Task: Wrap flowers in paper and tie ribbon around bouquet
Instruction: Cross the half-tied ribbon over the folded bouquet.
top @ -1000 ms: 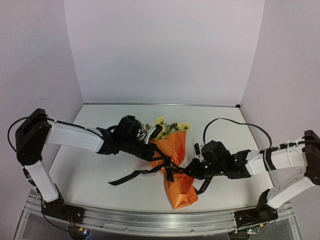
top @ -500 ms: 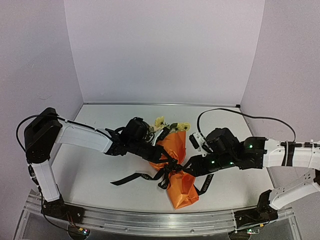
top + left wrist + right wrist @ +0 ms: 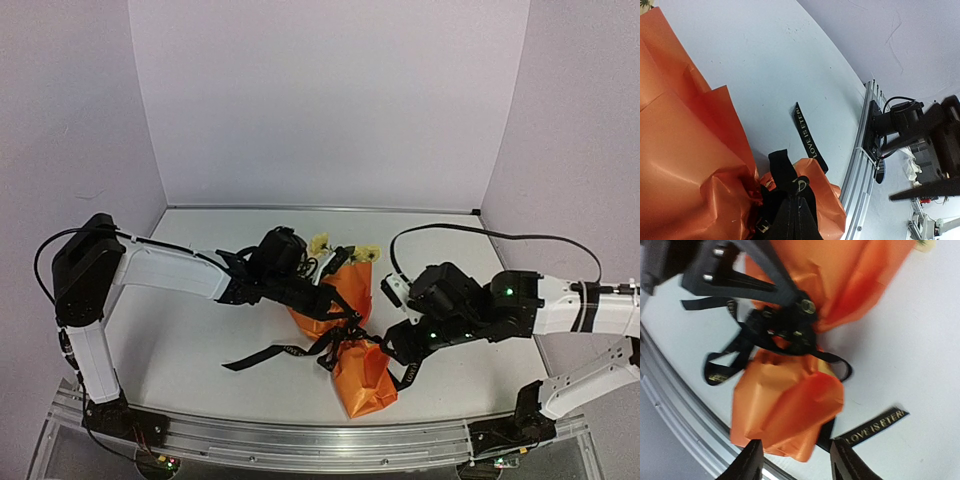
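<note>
Between the left gripper and the right gripper, on a white counter, lies a cone-shaped bouquet of bright orange paper, with pale yellow flowers at its far end. The left gripper is clenched on the narrow black lettered ribbon at the knot round the cone's waist. The right gripper, just beside it, stands released, grasping nothing.

Both arms reach inward, low over the worktop; the left fingers are pinched together, the right fingers stand apart.
</note>
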### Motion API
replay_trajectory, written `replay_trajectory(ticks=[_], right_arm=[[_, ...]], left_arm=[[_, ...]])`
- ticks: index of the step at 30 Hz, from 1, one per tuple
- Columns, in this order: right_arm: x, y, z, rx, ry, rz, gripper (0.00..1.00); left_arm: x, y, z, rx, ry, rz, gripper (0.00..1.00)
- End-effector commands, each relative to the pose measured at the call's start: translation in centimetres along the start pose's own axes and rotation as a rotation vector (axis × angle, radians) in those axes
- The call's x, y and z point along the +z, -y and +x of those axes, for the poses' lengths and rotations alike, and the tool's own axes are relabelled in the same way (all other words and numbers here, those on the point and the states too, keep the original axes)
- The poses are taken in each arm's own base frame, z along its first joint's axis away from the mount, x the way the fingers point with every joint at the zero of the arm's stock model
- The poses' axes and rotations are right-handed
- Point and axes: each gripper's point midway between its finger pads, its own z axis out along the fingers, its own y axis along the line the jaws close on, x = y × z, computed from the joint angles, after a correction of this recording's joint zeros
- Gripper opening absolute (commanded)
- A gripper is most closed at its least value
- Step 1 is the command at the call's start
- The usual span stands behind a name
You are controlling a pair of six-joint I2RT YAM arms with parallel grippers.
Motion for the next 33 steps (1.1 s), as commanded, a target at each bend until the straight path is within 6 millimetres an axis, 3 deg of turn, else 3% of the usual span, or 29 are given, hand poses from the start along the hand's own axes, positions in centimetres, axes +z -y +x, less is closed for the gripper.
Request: replay_trajectory(ticks=[1, 6, 13, 17, 22, 26, 33], right_arm=[[0.1, 6.3, 2.5, 0.054, 0.024, 0.200, 0.54], [3.9, 5.6, 4.2, 0.182, -0.020, 0.066, 0.49], [8.1, 6.1, 4.4, 0.287, -0.004, 0.103, 0.33], [9.5, 5.8, 4.9, 0.273, 0.004, 0.141, 0.29], [10.2, 3.7, 4.2, 0.230, 0.066, 0.139, 0.28], [10.3, 3.3, 4.1, 0.251, 0.105, 0.145, 0.27], [7.7, 5.8, 4.4, 0.243, 0.182, 0.226, 0.30]], left_arm=[[0.0, 2.0, -1.9, 0.027, 0.024, 0.056, 0.00], [0.5, 2.3, -2.0, -0.003, 0.012, 0.085, 0.00], [0.2, 3.8, -2.9, -0.043, 0.016, 0.144, 0.00], [0.1, 4.5, -3.2, -0.066, 0.016, 0.181, 0.00], [-0.3, 4.9, -3.8, -0.097, 0.026, 0.206, 0.00], [-0.3, 4.4, -3.7, -0.127, 0.023, 0.200, 0.00], [-0.2, 3.5, -3.0, -0.158, 0.023, 0.183, 0.00]])
